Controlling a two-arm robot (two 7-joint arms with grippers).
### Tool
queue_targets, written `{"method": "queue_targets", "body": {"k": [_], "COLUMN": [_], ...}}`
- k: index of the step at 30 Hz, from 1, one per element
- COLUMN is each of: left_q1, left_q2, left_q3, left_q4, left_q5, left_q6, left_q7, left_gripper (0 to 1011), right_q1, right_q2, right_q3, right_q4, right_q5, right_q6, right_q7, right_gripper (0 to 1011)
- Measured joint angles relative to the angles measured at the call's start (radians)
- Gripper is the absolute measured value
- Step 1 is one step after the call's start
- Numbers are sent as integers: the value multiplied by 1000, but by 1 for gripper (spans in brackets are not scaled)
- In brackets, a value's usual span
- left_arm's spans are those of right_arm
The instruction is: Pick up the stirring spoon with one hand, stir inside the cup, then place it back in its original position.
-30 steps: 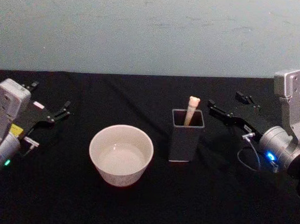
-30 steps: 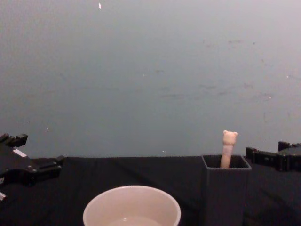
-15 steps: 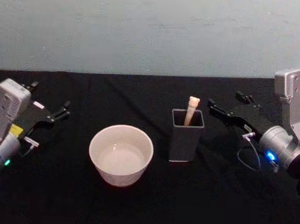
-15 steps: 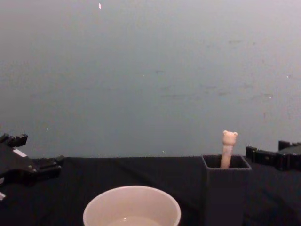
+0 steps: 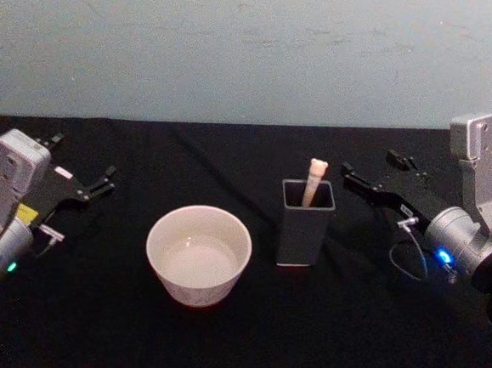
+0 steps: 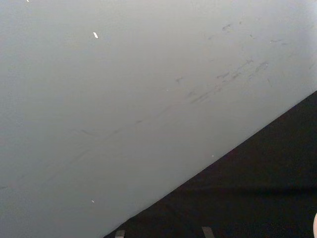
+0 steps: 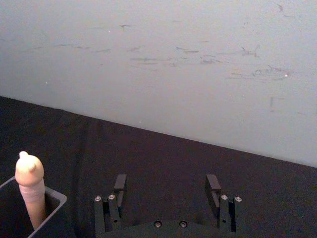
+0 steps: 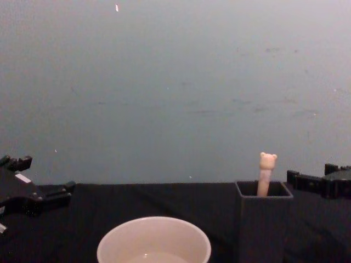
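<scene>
Right now my right hand (image 5: 377, 170) hangs over the black worktop (image 5: 234, 336) just to the right of the dark grey holder (image 5: 305, 222), its two black fingers spread wide with nothing between them; from the right wrist camera I see that same hand (image 7: 168, 186) with open air and bare cloth in the gap, and the holder's corner (image 7: 29, 218) off to one side, not touching either finger. My left hand (image 5: 78, 167) sits near the left edge of the worktop, well apart from everything, fingers also parted and holding nothing; in the chest view it shows as a dark shape at the left edge (image 8: 34, 183). I can see the stirring spoon (image 5: 314, 180) standing in the holder, leaning slightly, with its beige handle and small bear head poking above the rim; the stem and bowl are hidden inside. From the chest camera the bear head (image 8: 267, 161) rises clear above the holder (image 8: 264, 222), with my right hand (image 8: 318, 178) beside it at about rim height. I find the cup (image 5: 198, 253), cream-white and wide, resting on the worktop to the left of the holder, close but apart from it.
</scene>
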Motion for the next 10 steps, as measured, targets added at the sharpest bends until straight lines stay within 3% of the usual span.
{"method": "queue_targets", "body": {"k": [10], "left_q1": [0], "left_q2": [0], "left_q3": [0], "left_q4": [0], "left_q5": [0], "left_q6": [0], "left_q7": [0], "left_gripper": [1001], "right_q1": [0], "right_q2": [0], "right_q3": [0], "right_q4": [0], "right_q5": [0], "right_q6": [0], "right_q7": [0], "right_gripper": [1002]}}
